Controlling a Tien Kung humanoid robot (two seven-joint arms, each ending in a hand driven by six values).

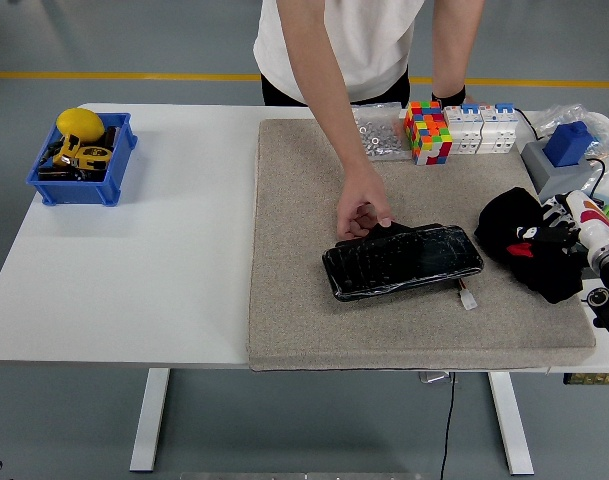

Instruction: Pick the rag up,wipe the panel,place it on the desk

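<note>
Head view: right robot hand (pixel 552 232) is clamped on the black rag (pixel 524 243), right of the panel (pixel 402 262); wiping and placing remain.

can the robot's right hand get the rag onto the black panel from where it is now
Probably yes. The right hand holds the black rag just right of the panel. The person's hand rests only on the panel's far left edge.

A white table (pixel 134 270) on white legs stands on a grey floor (pixel 134 40) crossed by a yellow line (pixel 114 76).
</note>
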